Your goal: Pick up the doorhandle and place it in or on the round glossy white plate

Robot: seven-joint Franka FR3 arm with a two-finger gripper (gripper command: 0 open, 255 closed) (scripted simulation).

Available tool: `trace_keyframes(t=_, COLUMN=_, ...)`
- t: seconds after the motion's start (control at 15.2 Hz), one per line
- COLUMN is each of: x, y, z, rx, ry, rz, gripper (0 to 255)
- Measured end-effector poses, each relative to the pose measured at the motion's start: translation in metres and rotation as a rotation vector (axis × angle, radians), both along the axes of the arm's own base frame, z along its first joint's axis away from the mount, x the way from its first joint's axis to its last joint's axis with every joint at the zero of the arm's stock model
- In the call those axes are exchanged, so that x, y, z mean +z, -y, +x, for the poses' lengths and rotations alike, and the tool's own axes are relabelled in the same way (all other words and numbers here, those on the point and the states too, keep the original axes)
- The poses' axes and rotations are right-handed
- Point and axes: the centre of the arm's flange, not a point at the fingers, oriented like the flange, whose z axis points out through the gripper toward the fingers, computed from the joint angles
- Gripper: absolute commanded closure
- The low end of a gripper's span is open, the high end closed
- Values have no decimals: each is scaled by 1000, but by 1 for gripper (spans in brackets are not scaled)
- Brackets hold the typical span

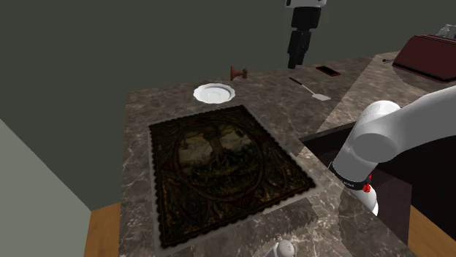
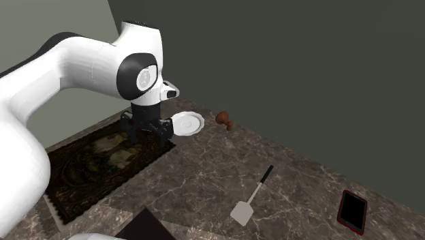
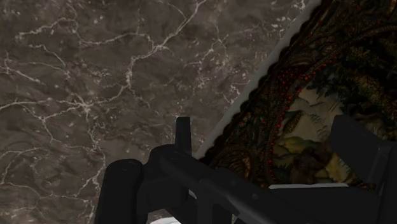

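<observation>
The doorhandle [image 1: 238, 72] is a small brown knob lying on its side at the marble counter's far edge, next to the wall. Just in front of it lies the round white plate [image 1: 214, 93], with nothing on it. In the second exterior view the doorhandle [image 2: 225, 121] lies a short way right of the plate [image 2: 186, 123]. My black gripper [image 1: 298, 62] hangs open high above the counter, holding nothing. In the second exterior view the gripper [image 2: 146, 133] hovers over the patterned mat's corner beside the plate. The wrist view has one finger [image 3: 182, 130] over marble and the mat's scalloped edge [image 3: 254, 95].
A large dark ornate mat [image 1: 226, 168] covers the counter's middle. A white-bladed spatula [image 1: 310, 89] and a red-edged phone [image 1: 327, 71] lie to the shoulder view's right of the plate. A dark red appliance [image 1: 427, 55] stands at the back right. A small pale object [image 1: 281, 250] sits by the front edge.
</observation>
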Motion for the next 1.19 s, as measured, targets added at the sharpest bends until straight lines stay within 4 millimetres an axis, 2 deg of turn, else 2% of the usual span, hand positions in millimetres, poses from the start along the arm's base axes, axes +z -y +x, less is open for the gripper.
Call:
trace_keyframes(t=0.13, x=-3, y=4, z=4, rx=1, ry=2, rz=-2, gripper=0)
trace_keyframes(t=0.4, x=-23, y=25, z=34, rx=11, ry=16, rz=-14, gripper=0)
trace_keyframes(t=0.73, x=-49, y=59, z=83, rx=24, ry=38, rz=-32, gripper=0)
trace_keyframes(t=1.19, x=-82, y=97, z=148, rx=43, ry=69, rz=-57, gripper=0)
